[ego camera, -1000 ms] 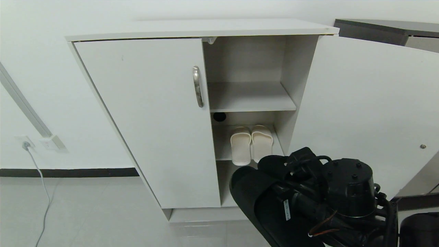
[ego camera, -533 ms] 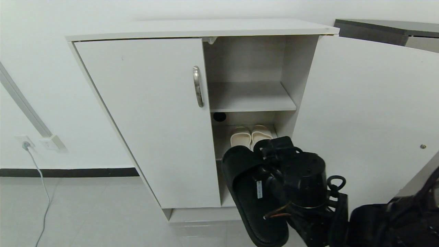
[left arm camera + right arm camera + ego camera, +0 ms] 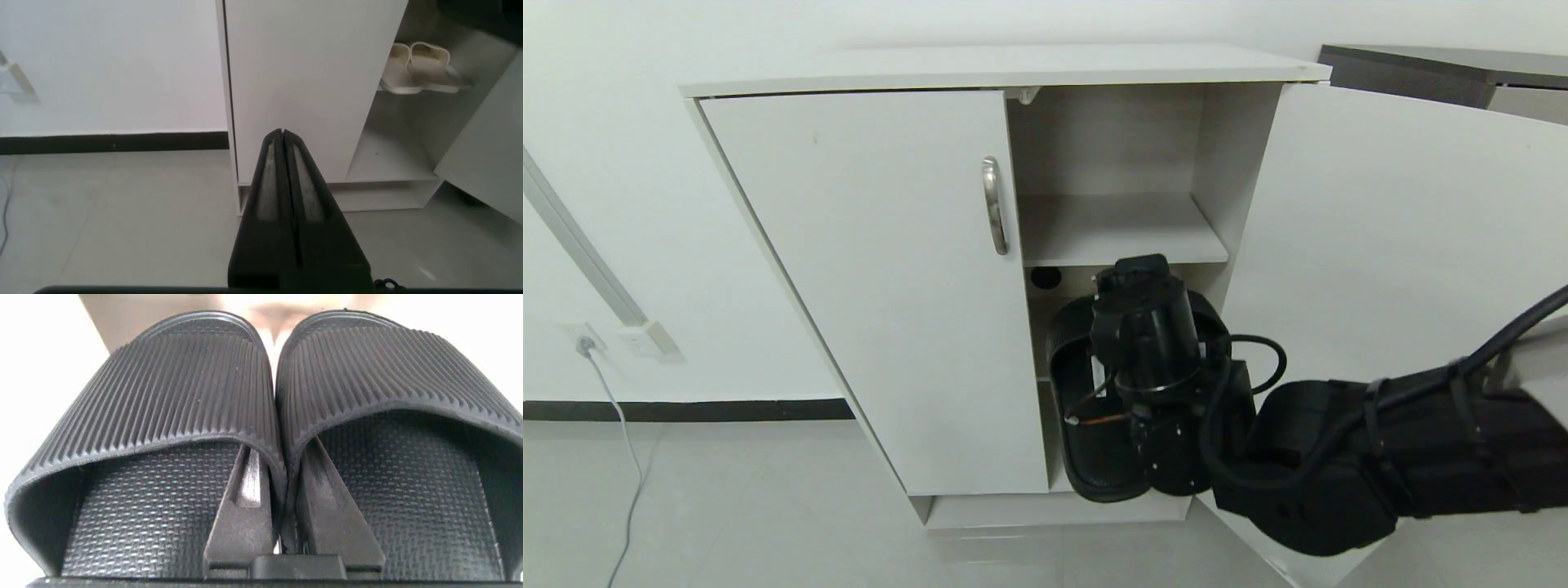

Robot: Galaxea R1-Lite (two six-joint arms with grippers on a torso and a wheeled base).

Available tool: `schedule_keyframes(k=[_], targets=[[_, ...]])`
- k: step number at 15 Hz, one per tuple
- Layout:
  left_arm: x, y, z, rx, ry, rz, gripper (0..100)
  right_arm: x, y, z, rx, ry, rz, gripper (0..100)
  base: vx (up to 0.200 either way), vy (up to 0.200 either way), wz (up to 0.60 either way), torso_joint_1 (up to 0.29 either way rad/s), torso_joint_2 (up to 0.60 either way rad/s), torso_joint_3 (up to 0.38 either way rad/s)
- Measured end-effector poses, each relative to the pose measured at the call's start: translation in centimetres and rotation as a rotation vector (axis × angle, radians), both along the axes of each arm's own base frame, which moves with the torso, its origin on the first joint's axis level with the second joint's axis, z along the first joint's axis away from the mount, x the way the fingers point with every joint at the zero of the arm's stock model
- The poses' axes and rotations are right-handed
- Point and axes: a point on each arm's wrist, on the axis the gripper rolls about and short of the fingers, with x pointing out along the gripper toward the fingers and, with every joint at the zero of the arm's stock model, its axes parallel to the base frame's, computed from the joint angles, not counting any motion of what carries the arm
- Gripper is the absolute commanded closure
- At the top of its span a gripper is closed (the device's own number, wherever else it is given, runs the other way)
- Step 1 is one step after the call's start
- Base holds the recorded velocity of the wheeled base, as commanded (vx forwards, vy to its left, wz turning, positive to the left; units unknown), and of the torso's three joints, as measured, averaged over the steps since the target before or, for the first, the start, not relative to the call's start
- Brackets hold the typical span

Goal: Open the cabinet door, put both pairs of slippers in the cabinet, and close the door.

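Door [image 3: 1380,245] open, white slippers [image 3: 421,65] shelved in the cabinet [image 3: 866,286]. Your right pincer [image 3: 279,469], clamped on the black slippers [image 3: 188,400], holds them at the opening. Remaining: place them, close the door.

The right arm [image 3: 1339,465] holds black slippers [image 3: 1086,457] in front of the cabinet's [image 3: 1005,69] open right side; the left door [image 3: 866,278] is closed.

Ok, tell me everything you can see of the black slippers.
The black slippers are a pair of rubbery-looking slides with ribbed straps and pebbled footbeds, pressed side by side. The right gripper pinches their two inner strap edges together, one finger inside each slipper. In the head view they are held nearly level, toes forward, at the cabinet opening beside the open door.
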Motion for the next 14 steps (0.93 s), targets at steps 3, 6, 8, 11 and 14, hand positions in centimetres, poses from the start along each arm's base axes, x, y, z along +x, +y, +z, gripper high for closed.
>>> schedule_keyframes(k=[3,6,8,11,14], targets=[[0.0,0.0,0.0,0.0,0.0,0.001,100,1.5,-0.8,3.9,0.047,-0.034,-0.042,100,0.0,0.0,0.0,0.0,0.0,0.0],[0.0,0.0,0.0,0.001,0.0,0.001,100,1.9,-1.1,5.0,0.075,-0.055,-0.053,100,0.0,0.0,0.0,0.0,0.0,0.0],[0.0,0.0,0.0,0.001,0.0,0.001,100,1.9,-1.2,5.2,0.079,-0.059,-0.055,100,0.0,0.0,0.0,0.0,0.0,0.0],[0.0,0.0,0.0,0.0,0.0,0.002,100,1.9,-1.3,4.9,0.073,-0.052,-0.052,100,0.0,0.0,0.0,0.0,0.0,0.0],[0.0,0.0,0.0,-0.001,0.0,0.001,100,1.8,-1.3,4.5,0.068,-0.041,-0.051,100,0.0,0.0,0.0,0.0,0.0,0.0]])
